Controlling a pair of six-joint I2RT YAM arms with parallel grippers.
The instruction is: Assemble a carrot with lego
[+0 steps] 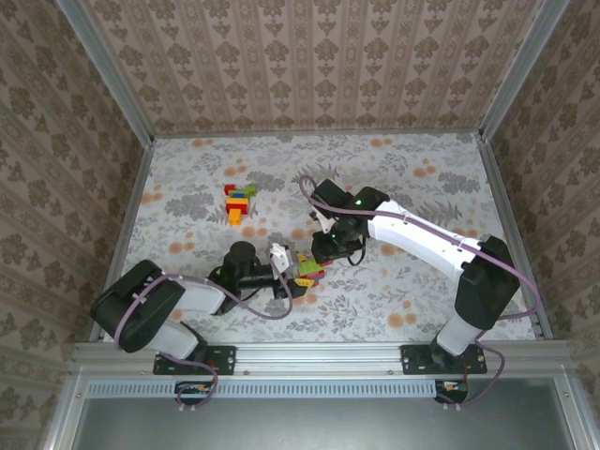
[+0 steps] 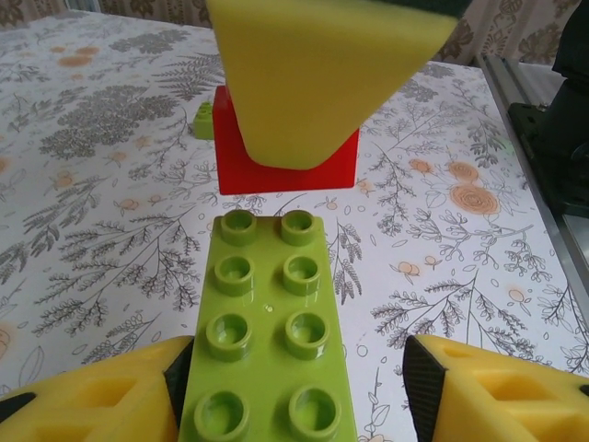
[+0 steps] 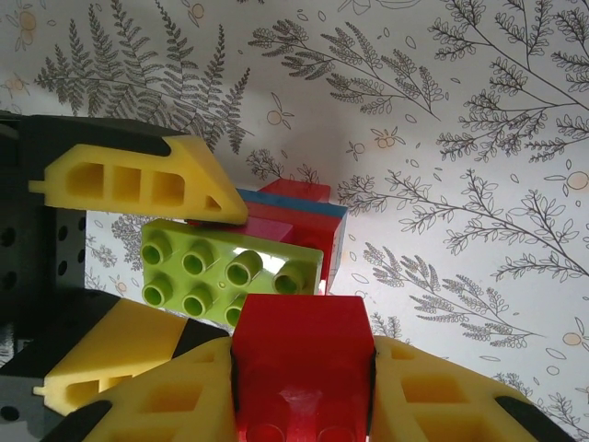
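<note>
A lime green two-by-four lego brick (image 2: 271,331) lies between the fingers of my left gripper (image 2: 294,378), studs up. The left pad touches its side and the right pad (image 2: 425,382) stands apart from it, so the gripper is open. In the right wrist view this green brick (image 3: 230,272) rests on a small stack of red, blue and magenta bricks (image 3: 317,221). My right gripper (image 3: 302,368) is shut on a red brick (image 3: 299,354) just beside the green one. In the top view both grippers, left (image 1: 286,267) and right (image 1: 326,246), meet at mid-table.
Several loose lego bricks in red, yellow, green and blue (image 1: 239,202) lie in a small pile behind and left of the grippers. A small green brick (image 2: 202,120) sits beyond the red one. Patterned walls and a metal frame (image 1: 131,216) enclose the table.
</note>
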